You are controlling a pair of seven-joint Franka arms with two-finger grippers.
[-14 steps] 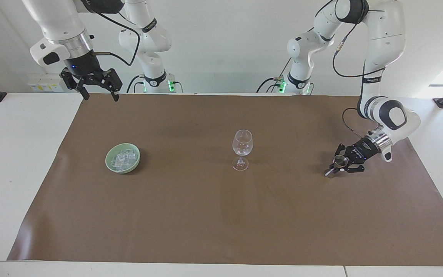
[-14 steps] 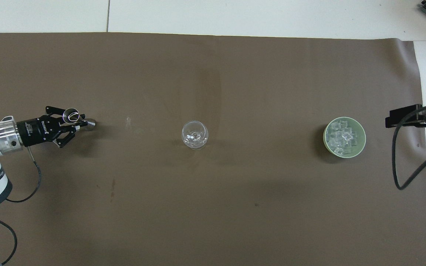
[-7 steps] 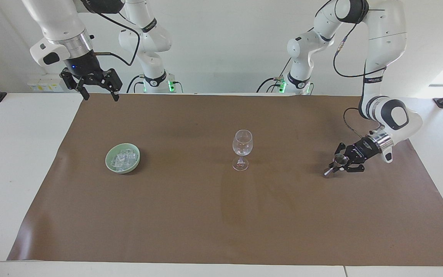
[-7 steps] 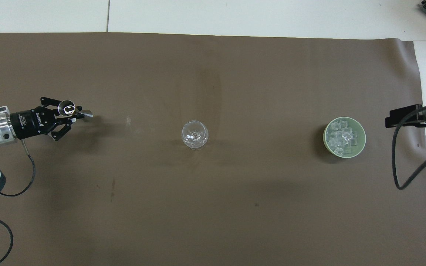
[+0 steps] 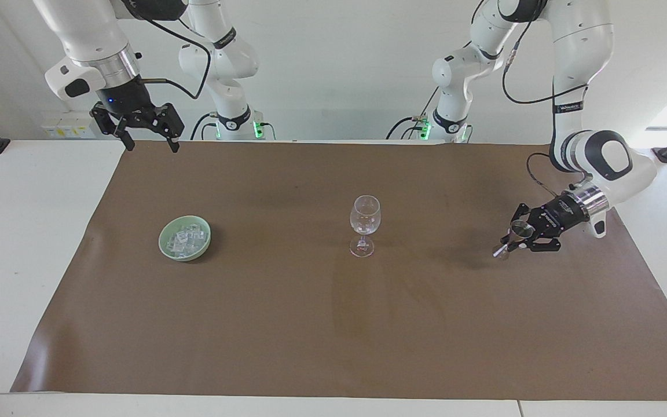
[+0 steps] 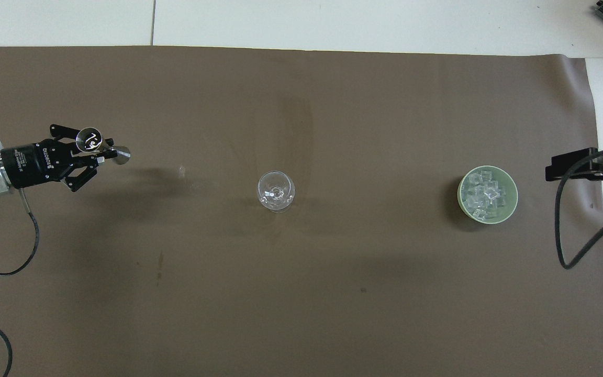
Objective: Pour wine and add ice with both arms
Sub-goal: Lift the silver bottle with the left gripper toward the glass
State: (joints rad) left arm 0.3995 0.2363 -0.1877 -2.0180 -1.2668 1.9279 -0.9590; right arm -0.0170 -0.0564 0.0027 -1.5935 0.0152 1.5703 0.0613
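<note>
A: Where is the ice point(image 5: 186, 238) sitting?

B: It's piled in the pale green bowl point(image 5: 165, 243), small clear cubes, on the brown mat point(image 5: 287, 324) toward the right arm's end of the table. The overhead view shows the heap point(image 6: 484, 198) filling most of the bowl point(image 6: 512, 204).

A: And the glass?

B: A clear stemmed wine glass point(image 5: 364, 223) stands upright near the middle of the mat, well apart from the bowl. From above point(image 6: 276, 191) it looks empty apart from glints at the bottom.

A: What is the left gripper point(image 5: 510, 243) doing?

B: It hangs low over the mat at the left arm's end, lying almost level and pointing toward the glass. Its fingertips are clenched on a small metal measuring cup point(image 5: 520, 229); the round mouth of the cup sits beside the fingers and a smaller metal end sticks out past the tips. In the overhead view point(image 6: 103, 155) the cup point(image 6: 90, 140) shows its open mouth to the camera. I can't tell whether anything is in it.

A: And the right gripper point(image 5: 149, 145)?

B: Raised high over the side edge of the mat, at the right arm's end, pointing down. Its two fingers are spread wide with nothing between them, and that arm waits
</note>
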